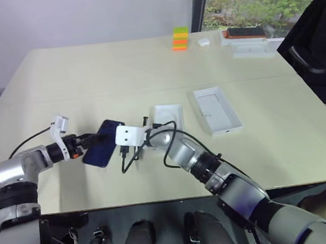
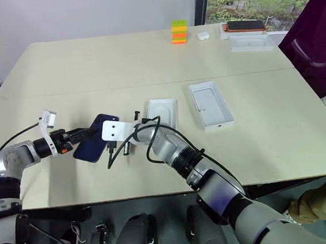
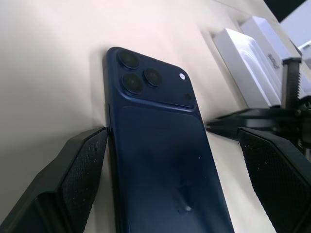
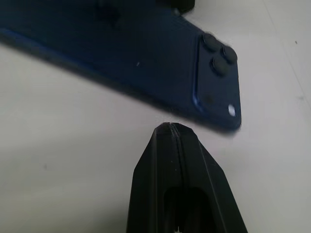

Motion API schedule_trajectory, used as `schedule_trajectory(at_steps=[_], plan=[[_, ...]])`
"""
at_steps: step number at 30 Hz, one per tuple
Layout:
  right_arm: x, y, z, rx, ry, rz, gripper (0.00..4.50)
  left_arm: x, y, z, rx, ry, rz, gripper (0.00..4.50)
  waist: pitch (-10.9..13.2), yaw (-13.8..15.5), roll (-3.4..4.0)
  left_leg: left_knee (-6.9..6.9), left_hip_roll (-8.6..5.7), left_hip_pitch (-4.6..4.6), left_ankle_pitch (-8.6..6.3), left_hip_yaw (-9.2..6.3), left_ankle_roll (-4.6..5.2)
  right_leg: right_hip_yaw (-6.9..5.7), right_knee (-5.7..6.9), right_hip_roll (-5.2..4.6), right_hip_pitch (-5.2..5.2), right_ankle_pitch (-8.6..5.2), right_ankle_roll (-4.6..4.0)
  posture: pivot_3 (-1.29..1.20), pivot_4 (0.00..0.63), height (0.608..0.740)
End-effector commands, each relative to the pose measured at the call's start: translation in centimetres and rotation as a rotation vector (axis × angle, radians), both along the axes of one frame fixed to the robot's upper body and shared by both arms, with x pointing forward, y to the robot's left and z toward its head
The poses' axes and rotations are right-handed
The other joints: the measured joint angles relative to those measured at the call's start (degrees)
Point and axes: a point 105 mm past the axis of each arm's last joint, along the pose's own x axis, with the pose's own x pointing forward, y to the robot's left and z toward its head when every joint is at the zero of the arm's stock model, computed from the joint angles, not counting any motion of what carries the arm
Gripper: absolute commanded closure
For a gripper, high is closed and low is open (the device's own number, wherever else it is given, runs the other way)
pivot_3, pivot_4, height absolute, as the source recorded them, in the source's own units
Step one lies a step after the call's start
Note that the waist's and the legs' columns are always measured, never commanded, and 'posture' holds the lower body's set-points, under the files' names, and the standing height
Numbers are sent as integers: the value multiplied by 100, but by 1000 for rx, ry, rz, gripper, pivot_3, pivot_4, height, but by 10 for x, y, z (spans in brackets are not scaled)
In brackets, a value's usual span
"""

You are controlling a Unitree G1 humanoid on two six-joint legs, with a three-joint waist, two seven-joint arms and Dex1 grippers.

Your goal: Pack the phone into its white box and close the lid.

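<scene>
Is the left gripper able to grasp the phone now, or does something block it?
Probably yes. The left gripper is open, with one finger on each side of the phone, which lies flat on the table. The shut right gripper sits close to the phone's edge and may crowd the grasp.

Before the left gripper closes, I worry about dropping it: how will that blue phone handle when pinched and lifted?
The phone looks rigid, so it should lift as one flat slab. Its glossy back suggests it may slip; the left gripper straddles its long edges, open, with textured fingers that should help. Lying flat on the table, it will likely slide when the shut right gripper nudges it.
</scene>
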Motion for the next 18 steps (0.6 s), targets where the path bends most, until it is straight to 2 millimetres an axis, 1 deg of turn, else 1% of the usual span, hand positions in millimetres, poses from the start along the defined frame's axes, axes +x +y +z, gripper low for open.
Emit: schedule_trajectory(at_steps=[1,6,12,14,15,18], plan=[[-7,19,9,40,16,40,4500,-19,-20,-35,-40,167,-71,35,-5,-39,-2,0,1,0,0,0,0,0,0,0,0,0,0,0,150,740],[-8,21,9,38,13,46,4500,-26,-29,-34,-80,184,-96,35,-19,-109,10,-6,4,3,-1,-2,2,1,1,0,0,-1,2,0,150,740],[-3,15,8,31,6,32,4500,-31,-37,-16,-194,212,-108,35,-22,-103,10,-6,6,3,-2,-3,2,1,1,0,0,-2,3,0,150,740],[-2,13,8,31,4,26,4500,-33,-37,-15,-164,224,-106,35,-22,-97,10,-6,6,2,-2,-5,2,1,1,-2,0,-3,5,0,150,740],[-2,12,7,30,4,25,4500,-32,-34,-16,-153,242,-78,35,-22,-95,10,-6,6,2,-2,-5,2,1,1,-3,0,-3,5,0,150,740],[-2,11,7,27,2,25,4500,-39,-33,-11,-121,229,-104,35,-22,-111,10,-6,6,2,-2,-11,2,0,1,-5,1,-3,5,0,150,740]])
